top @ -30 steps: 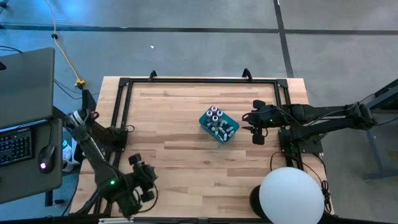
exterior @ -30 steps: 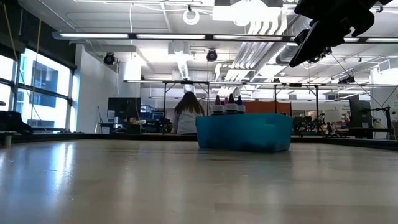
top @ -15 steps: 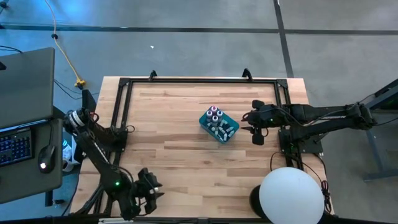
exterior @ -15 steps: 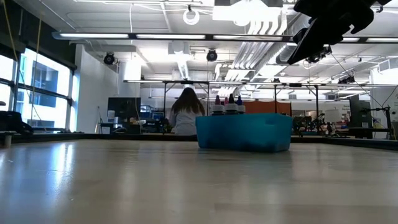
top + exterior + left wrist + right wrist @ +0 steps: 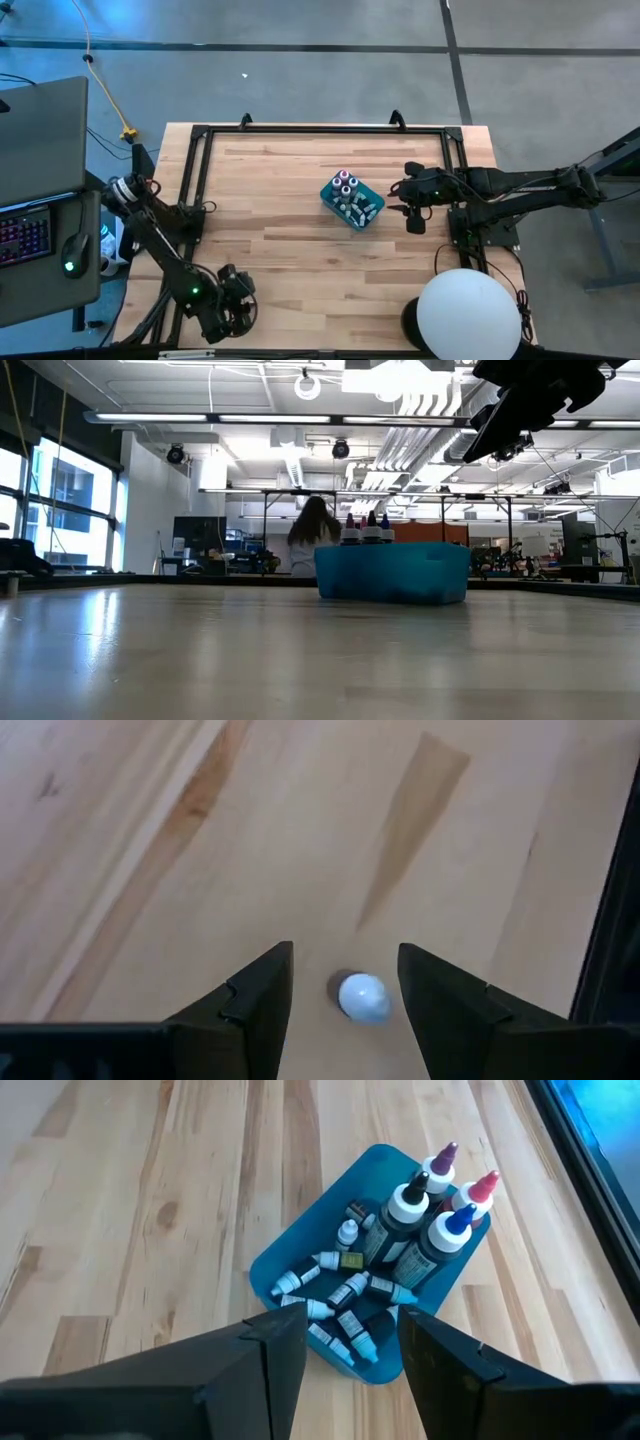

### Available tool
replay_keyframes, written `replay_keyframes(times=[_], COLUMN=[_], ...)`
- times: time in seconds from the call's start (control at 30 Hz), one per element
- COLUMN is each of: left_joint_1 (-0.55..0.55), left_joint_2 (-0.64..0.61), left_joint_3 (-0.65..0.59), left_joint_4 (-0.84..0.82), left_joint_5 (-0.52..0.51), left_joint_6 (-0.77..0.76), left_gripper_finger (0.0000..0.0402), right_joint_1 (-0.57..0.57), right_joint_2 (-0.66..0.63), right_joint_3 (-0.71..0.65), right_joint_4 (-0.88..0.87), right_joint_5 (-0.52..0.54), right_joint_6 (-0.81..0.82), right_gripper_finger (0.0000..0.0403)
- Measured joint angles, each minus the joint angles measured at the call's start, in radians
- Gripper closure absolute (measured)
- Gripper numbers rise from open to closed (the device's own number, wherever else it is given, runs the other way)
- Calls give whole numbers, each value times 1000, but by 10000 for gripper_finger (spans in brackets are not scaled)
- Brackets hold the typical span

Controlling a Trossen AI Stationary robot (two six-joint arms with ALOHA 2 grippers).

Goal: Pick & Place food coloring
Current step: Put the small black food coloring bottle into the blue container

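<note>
A teal box (image 5: 351, 201) stands mid-table holding the food coloring: four tall bottles (image 5: 430, 1210) with pink, purple, blue and black tips upright, and several tiny whitish ones (image 5: 345, 1305) lying in it. One more tiny whitish bottle (image 5: 362, 997), seen from above, stands on the wood near the table's front left. My left gripper (image 5: 345, 952) is open and low over it, one finger on either side, not touching it. My right gripper (image 5: 352, 1312) hangs open above the table just right of the box (image 5: 300, 1250), nothing between its fingers.
A black frame (image 5: 190, 180) runs along the table's edges, and one of its bars (image 5: 610, 920) lies close beside my left gripper (image 5: 238, 308). A white dome (image 5: 468, 315) sits at the front right. Bare wood lies between the box and the front edge. A person (image 5: 315, 545) moves far behind.
My left gripper has come down toward the table near its front-left corner and tipped to point more steeply downward, staying open. The person in the room behind has walked to the right.
</note>
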State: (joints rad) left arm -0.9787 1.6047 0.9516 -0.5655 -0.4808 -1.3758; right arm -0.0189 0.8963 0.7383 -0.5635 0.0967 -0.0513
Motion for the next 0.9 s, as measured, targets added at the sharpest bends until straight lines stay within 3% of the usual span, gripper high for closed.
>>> replay_keyframes(times=[0.73,0.9], left_joint_1=[17,17], left_joint_2=[24,68], left_joint_3=[-19,-19], left_joint_4=[39,39], left_joint_5=[163,217], left_joint_6=[-23,-90], left_gripper_finger=[223,223], right_joint_1=[0,0], right_joint_2=[0,0], right_joint_3=[0,0], right_joint_4=[0,0], right_joint_5=[1,1], right_joint_6=[-1,-1], right_gripper_finger=[254,254])
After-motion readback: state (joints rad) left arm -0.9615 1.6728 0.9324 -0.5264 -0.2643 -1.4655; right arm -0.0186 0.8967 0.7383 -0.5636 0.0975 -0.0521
